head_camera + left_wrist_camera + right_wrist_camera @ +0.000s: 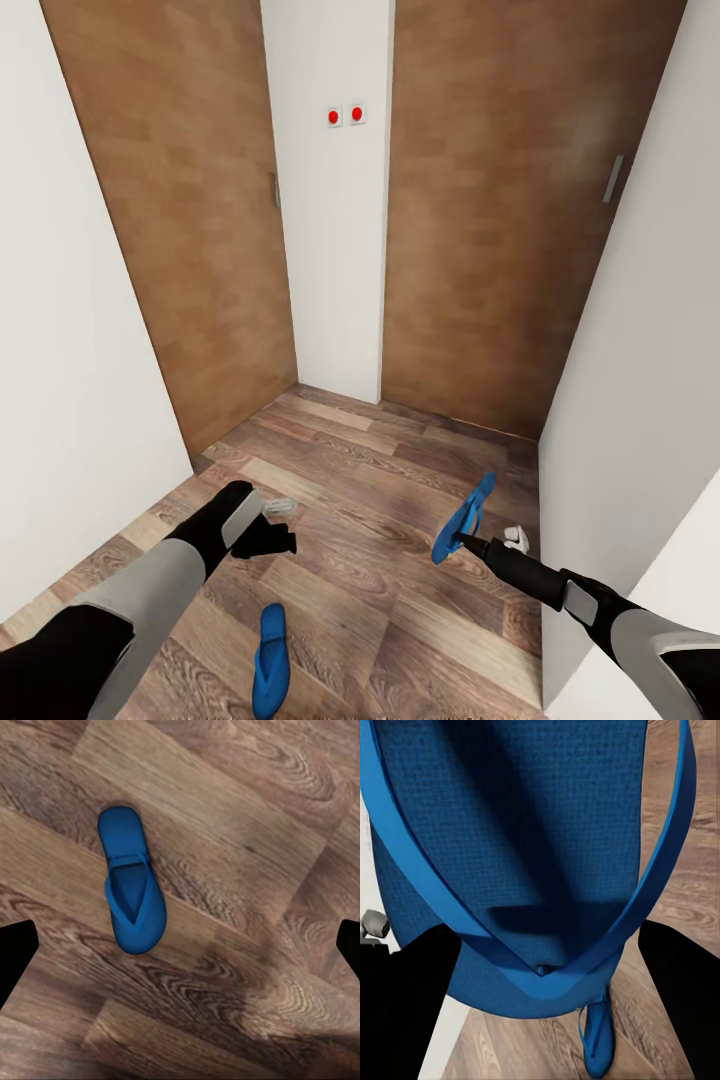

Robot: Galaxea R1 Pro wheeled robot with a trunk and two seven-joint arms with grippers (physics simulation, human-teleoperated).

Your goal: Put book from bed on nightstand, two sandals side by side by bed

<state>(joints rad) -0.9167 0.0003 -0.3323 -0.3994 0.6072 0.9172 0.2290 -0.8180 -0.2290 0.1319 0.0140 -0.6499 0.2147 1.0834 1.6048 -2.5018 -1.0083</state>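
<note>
Head view: Standing in a narrow entry nook with two wooden doors (pixel 180 220) ahead and a white wall strip bearing two red buttons (pixel 346 116) between them. No bed, nightstand or book in sight, so the book step cannot be judged from here, and the sandal step looks only half begun. One blue sandal (pixel 466 518) lifted clear of the wood-plank floor (pixel 370 480), hanging tilted from the right gripper (pixel 468 545), heel end up and away from the robot. The other sandal (pixel 270 662) lying flat on the floor, near the robot, just behind the left gripper (pixel 272 540). Both still to be carried to the bedside and laid side by side.

Left wrist view: Looking straight down on the floor sandal (pixel 131 891), sole down, strap in a V, bright blue and thin. Left fingers (pixel 15 960) dark at either edge, spread wide, well apart from the sandal and holding nothing.

Right wrist view: Held sandal (pixel 517 855) very close, textured blue footbed and strap meeting at the toe post. Right fingers (pixel 401 1012) pressed onto the edge beside that post, pinching it. Beyond the held one, the second sandal (pixel 598 1039) small on the floor below.
</note>
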